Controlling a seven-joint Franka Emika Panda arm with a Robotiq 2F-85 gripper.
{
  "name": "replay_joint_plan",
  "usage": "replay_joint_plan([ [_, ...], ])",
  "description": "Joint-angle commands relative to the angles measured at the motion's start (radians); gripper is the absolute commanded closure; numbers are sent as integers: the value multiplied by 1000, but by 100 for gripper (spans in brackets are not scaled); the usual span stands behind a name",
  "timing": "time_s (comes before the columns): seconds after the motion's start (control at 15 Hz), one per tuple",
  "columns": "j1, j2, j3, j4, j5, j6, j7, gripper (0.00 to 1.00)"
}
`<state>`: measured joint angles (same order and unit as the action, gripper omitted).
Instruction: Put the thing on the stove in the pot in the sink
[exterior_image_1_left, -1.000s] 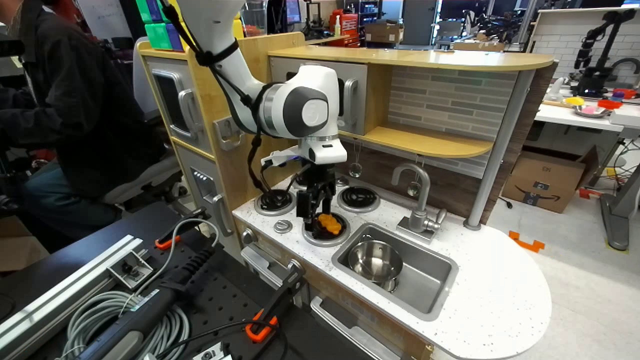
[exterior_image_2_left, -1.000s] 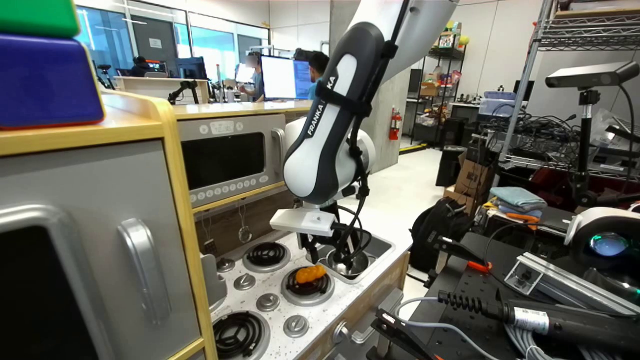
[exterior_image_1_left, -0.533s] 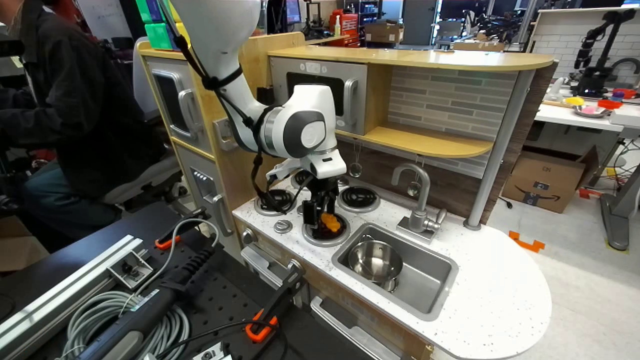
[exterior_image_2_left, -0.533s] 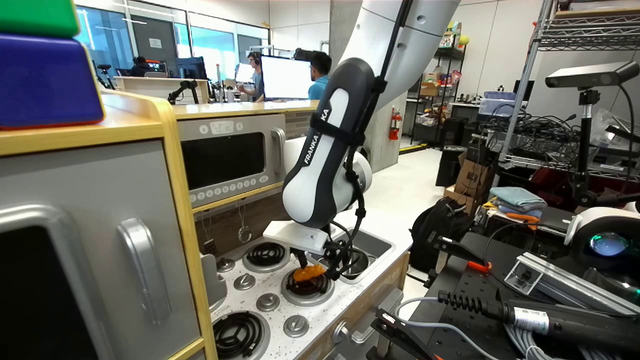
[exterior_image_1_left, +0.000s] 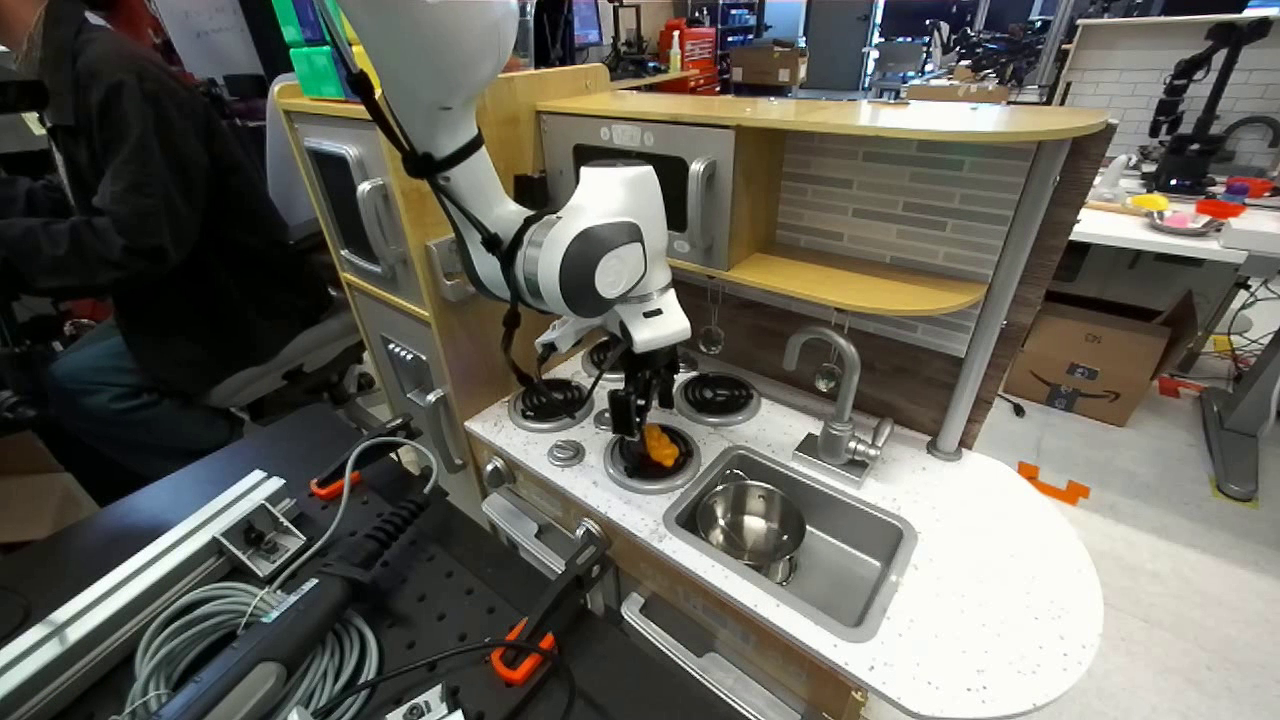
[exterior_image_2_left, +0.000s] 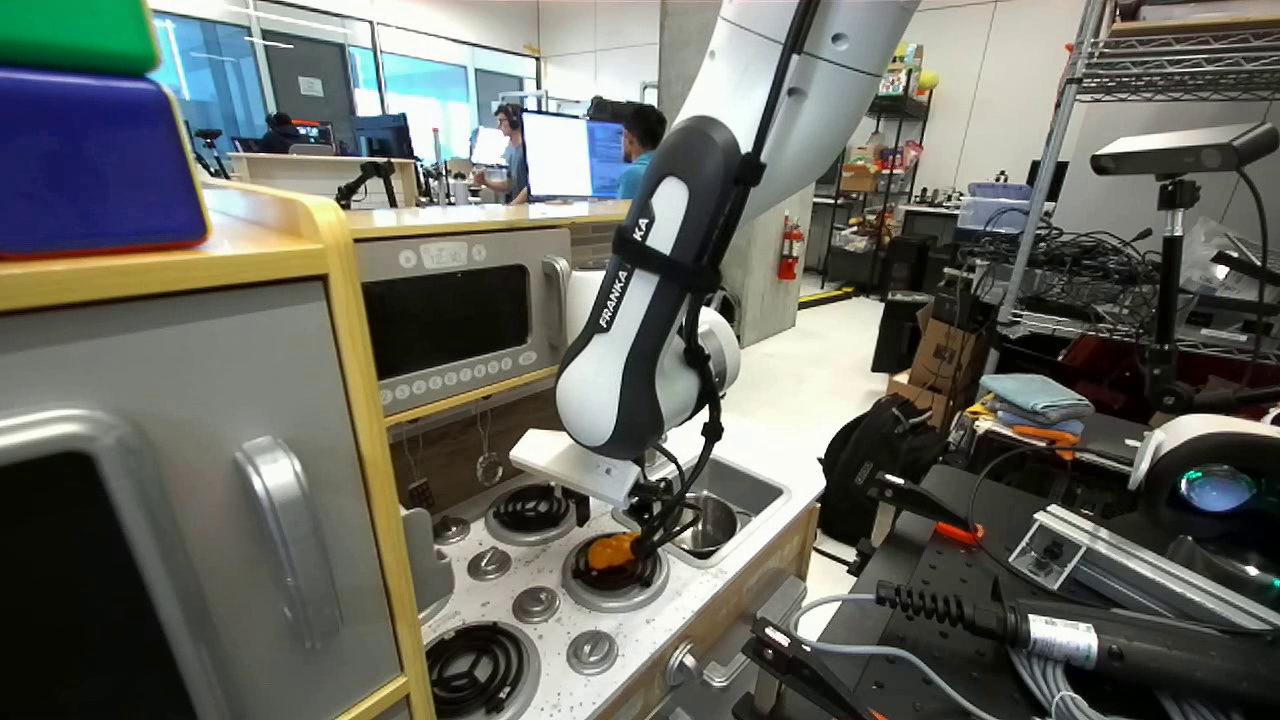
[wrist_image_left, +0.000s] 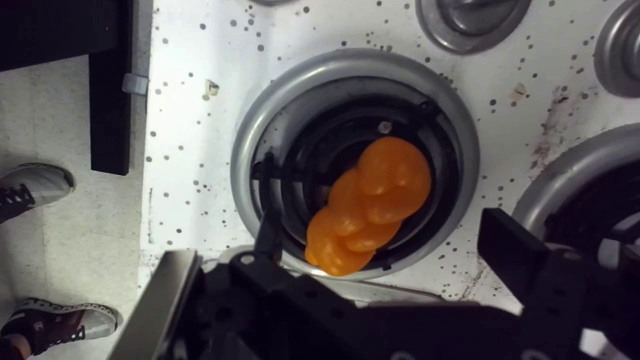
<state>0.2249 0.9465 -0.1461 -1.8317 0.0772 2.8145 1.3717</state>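
Spanning much of an exterior view, a toy kitchen unit (exterior_image_1_left: 758, 200) of pale wood and grey panels is standing with a white, grey-speckled desk (exterior_image_1_left: 980, 580) running along its front. A white robot arm (exterior_image_1_left: 470, 190) with dark grey joint covers is reaching down over the desk in both exterior views, while a person (exterior_image_1_left: 150, 220) in dark clothing is sitting off to the side. A rectangular grey metal sink (exterior_image_1_left: 850, 560) is lying sunk into the desk, and a curved silver-grey faucet (exterior_image_1_left: 849, 385) is rising just beside it. The black end effector (wrist_image_left: 381, 215) is hanging low, its 2 fingers (wrist_image_left: 505, 245) standing wide apart. A round, shiny silver metal pot (exterior_image_1_left: 750, 520) is sitting inside the sink, at the end nearest the end effector. A round, silver-rimmed black coil burner (wrist_image_left: 345, 107) is lying beneath the end effector, just beside the sink, and 3 more burners (exterior_image_1_left: 717, 397) of this kind are lying near it. A glossy, lumpy orange object (wrist_image_left: 367, 205) is resting on the burner beside the sink. In the wrist view it is appearing between the spread fingers, gaps are showing on both sides of it, and its lower end is overlapping the burner's edge. Round grey metal knobs (exterior_image_2_left: 489, 563) are sitting on the desk among the burners.
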Motion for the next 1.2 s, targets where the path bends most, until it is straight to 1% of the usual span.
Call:
replay_joint_plan([
  [0.0, -23, 38, 16, 30, 35, 9, -36, 0],
  [0.27, -32, 79, 16, 59, 38, 1, -44, 0],
  [0.33, -39, 90, 22, 67, 38, 3, -52, 25],
  [0.4, -45, 97, 26, 73, 40, 2, -61, 28],
  [0.67, -61, 99, 39, 85, 46, -3, -94, 57],
  [0.73, -65, 93, 41, 79, 48, -1, -102, 59],
  [0.8, -71, 84, 46, 74, 51, 3, -113, 64],
  [0.87, -78, 74, 49, 63, 53, -1, -124, 73],
  [1.0, -96, 47, 55, 32, 68, 5, -151, 77],
  [1.13, -104, 25, 42, 6, 80, 3, -161, 78],
])
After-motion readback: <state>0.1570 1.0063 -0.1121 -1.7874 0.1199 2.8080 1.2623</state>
